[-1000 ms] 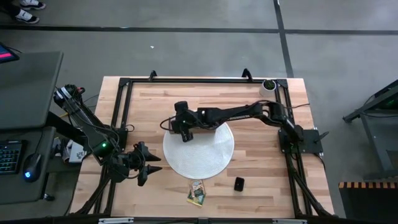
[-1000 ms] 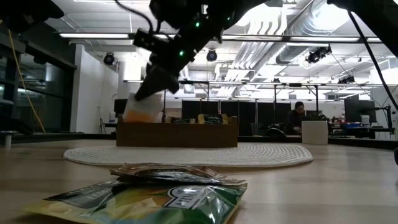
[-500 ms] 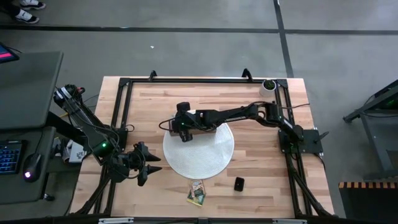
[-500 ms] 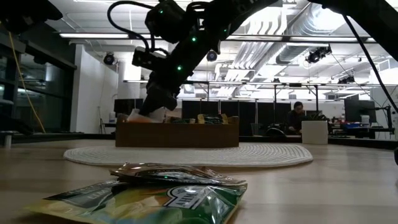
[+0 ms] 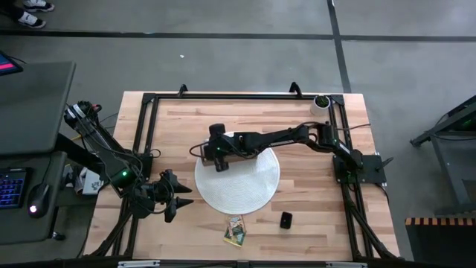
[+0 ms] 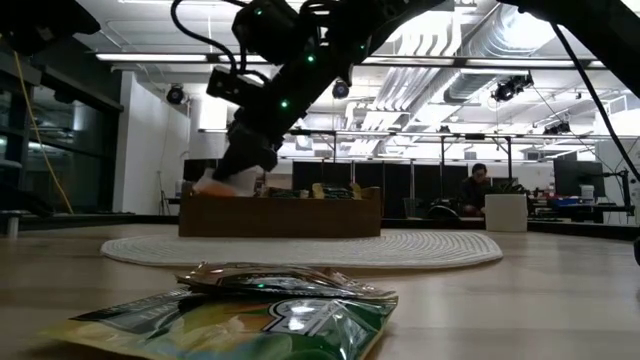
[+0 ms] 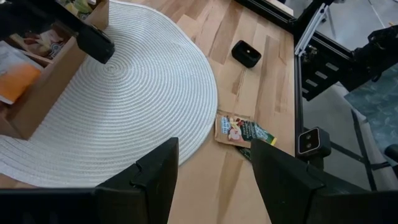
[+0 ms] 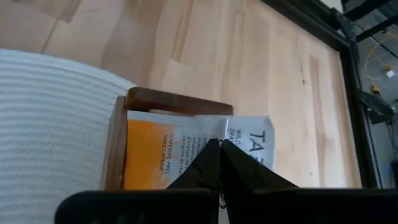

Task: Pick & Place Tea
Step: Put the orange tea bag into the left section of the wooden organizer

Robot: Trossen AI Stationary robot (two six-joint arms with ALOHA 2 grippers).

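High view, left to right. The left hand (image 5: 181, 202) waits well above the bench (image 5: 312, 201) near its left edge, clear of the round white mat (image 5: 249, 186); in the left wrist view its two fingers (image 7: 155, 177) stand apart with nothing between them.

Next comes the mat, at the middle of the bench. On its far left part sits the wooden box (image 8: 118, 137) — in the low view a long brown box (image 6: 300, 215) with packets showing above its rim. The right arm reaches across from the right side of the bench, and the right hand (image 5: 217, 158) hangs over the left end of the box.

In the right wrist view the right hand (image 8: 219, 149) has its fingertips pressed together on an orange and white tea packet (image 8: 155, 155), which lies in the end compartment of the box. The low view shows the same packet (image 6: 215, 183) poking up at the box's left end under the hand.

Toward the front edge, just off the mat, lie two more tea packets (image 5: 236, 230), one overlapping the other; the left wrist view shows them (image 7: 239, 130) flat on the wood. To their right, near but apart, sits a small black object (image 5: 286, 219).

At the far right corner stands a small white cup (image 5: 321, 102) — contents cannot be made out.
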